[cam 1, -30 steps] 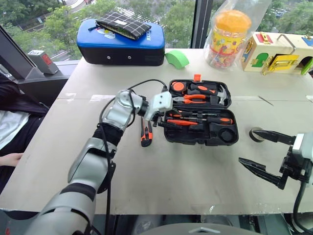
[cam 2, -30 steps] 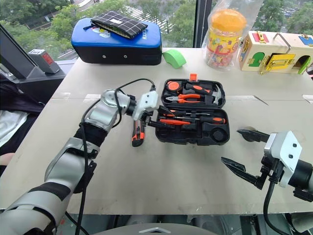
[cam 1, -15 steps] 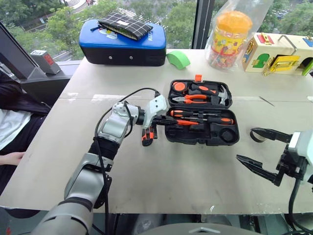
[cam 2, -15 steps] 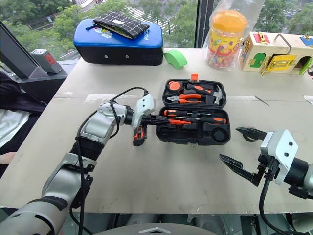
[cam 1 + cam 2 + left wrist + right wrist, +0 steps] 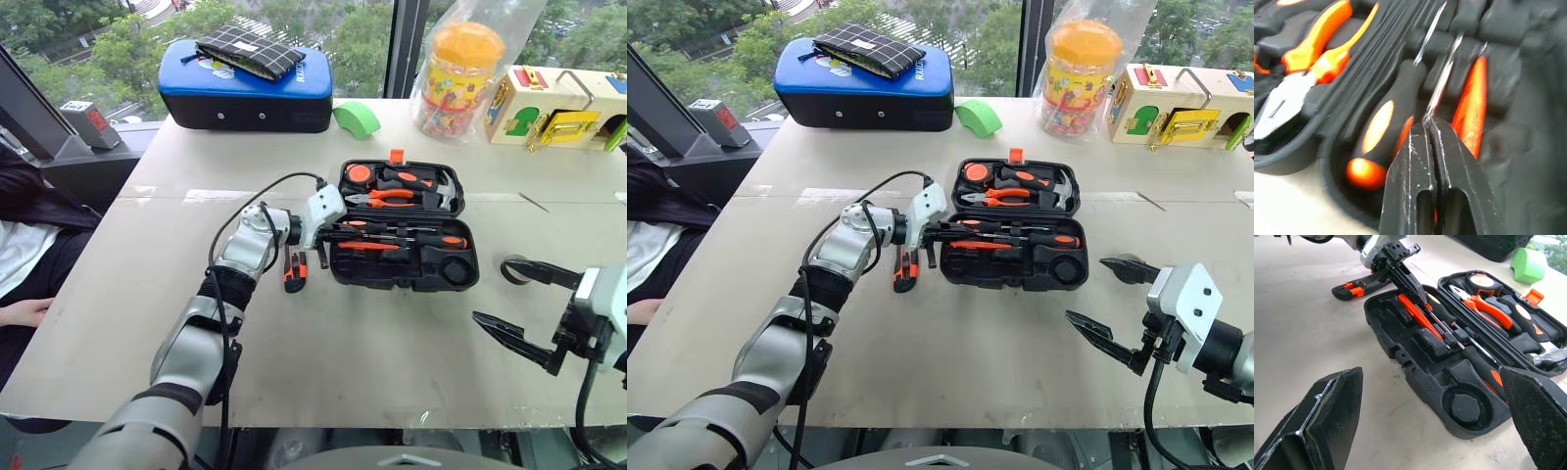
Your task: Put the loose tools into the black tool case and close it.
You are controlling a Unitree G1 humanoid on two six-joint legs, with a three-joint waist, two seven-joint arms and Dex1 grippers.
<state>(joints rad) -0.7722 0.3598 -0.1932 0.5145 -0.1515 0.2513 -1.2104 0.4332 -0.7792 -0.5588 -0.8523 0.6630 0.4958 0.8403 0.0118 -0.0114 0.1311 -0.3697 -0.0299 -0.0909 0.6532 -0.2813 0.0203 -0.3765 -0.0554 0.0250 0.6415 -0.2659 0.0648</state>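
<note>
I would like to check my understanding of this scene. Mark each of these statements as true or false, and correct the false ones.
1. The black tool case lies open on the table. True.
2. The utility knife is already inside the case. False: it lies on the table beside the case's left end.
3. The left gripper is shut, with its tip over the screwdrivers in the case. True.
4. The right gripper is closed on the tape roll. False: it is open and holds nothing; the tape roll lies on the table near it.
5. The green object sits inside the case. False: it sits on the table behind the case.
</note>
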